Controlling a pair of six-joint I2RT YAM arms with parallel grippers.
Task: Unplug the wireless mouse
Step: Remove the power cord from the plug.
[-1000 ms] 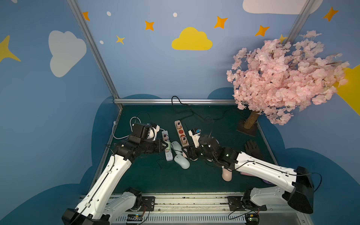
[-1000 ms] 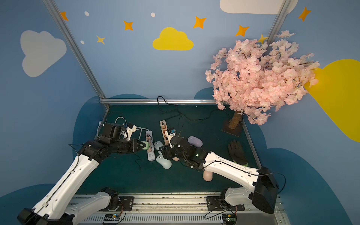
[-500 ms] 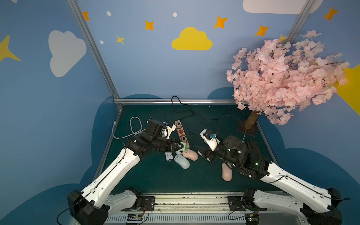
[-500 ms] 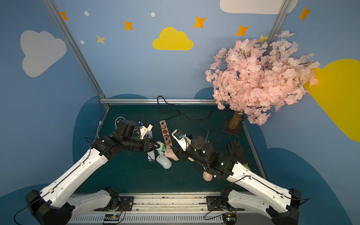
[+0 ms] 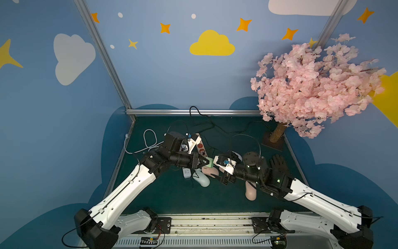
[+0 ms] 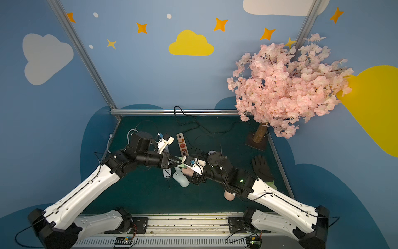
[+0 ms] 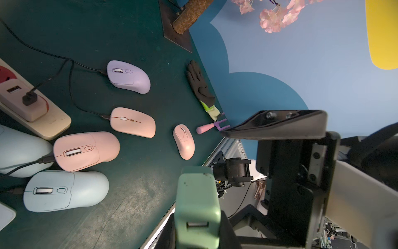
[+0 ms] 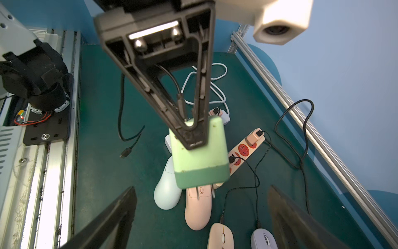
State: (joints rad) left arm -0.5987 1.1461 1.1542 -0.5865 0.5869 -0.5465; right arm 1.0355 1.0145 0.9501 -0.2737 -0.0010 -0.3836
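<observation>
My left gripper [image 5: 207, 163] is shut on a pale green charger block [image 8: 199, 155], held in the air above the mat. Its USB socket [image 7: 197, 224] looks empty and its bare prongs point at my right gripper [image 8: 201, 191]. That gripper stands wide open just short of the block, with nothing between its fingers. In a top view the right wrist camera covers most of the block [image 6: 183, 163]. Below lie several mice: light blue [image 7: 64, 190], large pink [image 7: 86, 151], flat pink [image 7: 133, 122] and purple [image 7: 129, 76], all with cables, and a small pink one [image 7: 183, 141] without. A black cable's small plug [image 8: 123, 155] lies loose.
An orange-and-cream power strip [image 5: 201, 148] with a plug in it and a white strip [image 5: 187, 172] lie mid-mat, with a white cable coil [image 5: 150, 140] at the left. A blossom tree [image 5: 312, 86], a black glove [image 5: 280, 166] and a pink fork tool [image 7: 212, 127] stand at the right.
My left gripper carried the green block up and to the right, over the mice. My right arm swung back and its jaws spread wide.
</observation>
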